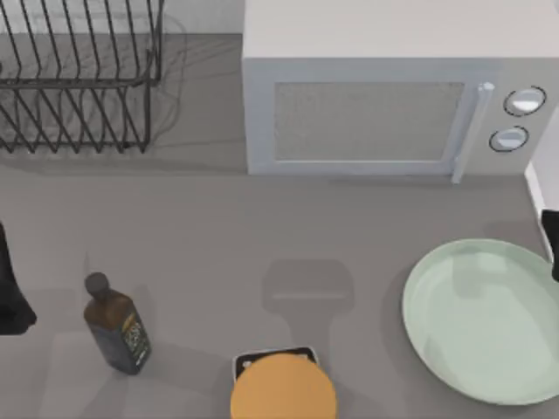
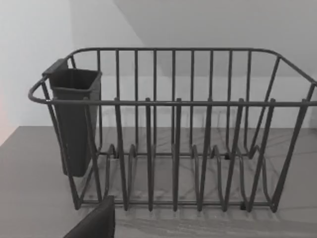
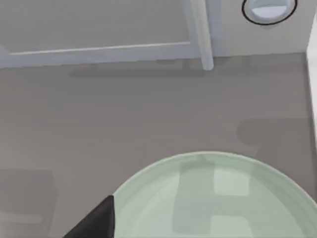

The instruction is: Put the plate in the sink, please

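Note:
The plate [image 1: 485, 321] is large, round and pale mint-green, lying flat on the grey counter at the right. In the right wrist view the plate [image 3: 218, 198] lies just below the camera. A dark part of my right gripper [image 1: 552, 244] shows at the right edge of the table, just over the plate's far rim. Along that edge runs a thin white rim that looks like the sink [image 1: 532, 188], its basin out of view. My left gripper [image 1: 10, 292] is parked at the left edge, facing the wire rack.
A black wire dish rack [image 1: 79, 78] with a dark cup holder [image 2: 74, 119] stands at the back left. The pale microwave [image 1: 384, 87] fills the back right. A dark bottle [image 1: 116, 327] stands front left, and an orange disc [image 1: 283, 393] lies at the front middle.

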`<control>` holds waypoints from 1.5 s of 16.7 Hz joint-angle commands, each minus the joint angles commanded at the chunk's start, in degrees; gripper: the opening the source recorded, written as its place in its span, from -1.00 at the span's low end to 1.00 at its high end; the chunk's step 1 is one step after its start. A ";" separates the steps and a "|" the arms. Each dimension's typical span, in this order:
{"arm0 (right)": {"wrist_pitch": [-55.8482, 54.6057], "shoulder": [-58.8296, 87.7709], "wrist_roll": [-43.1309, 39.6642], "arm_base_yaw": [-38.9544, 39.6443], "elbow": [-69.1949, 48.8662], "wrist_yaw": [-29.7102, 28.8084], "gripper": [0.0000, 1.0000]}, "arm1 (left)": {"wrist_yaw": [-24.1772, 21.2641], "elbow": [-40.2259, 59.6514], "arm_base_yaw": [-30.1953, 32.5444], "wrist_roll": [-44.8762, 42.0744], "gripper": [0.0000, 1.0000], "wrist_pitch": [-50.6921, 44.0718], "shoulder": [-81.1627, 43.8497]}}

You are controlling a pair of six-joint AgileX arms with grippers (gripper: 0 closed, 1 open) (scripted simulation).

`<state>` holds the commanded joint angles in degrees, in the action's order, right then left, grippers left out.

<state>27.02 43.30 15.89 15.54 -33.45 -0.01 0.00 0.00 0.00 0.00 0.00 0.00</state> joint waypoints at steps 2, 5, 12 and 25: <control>6.69 11.87 3.94 3.85 -8.28 0.00 1.00 | 0.00 0.00 0.00 0.00 1.00 0.00 0.00; 16.30 29.25 9.59 9.37 -20.26 -0.01 1.00 | 0.00 0.00 0.00 0.00 1.00 0.00 0.00; 32.09 57.75 18.87 18.45 -39.89 -0.02 1.00 | 0.00 0.00 0.00 0.00 1.00 0.00 0.00; 24.44 65.57 20.26 19.62 -37.12 -0.03 1.00 | 0.00 0.00 0.00 0.00 1.00 0.00 0.00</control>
<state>51.46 108.87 36.15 35.16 -70.57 -0.04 0.00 0.00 0.00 0.00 0.00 0.00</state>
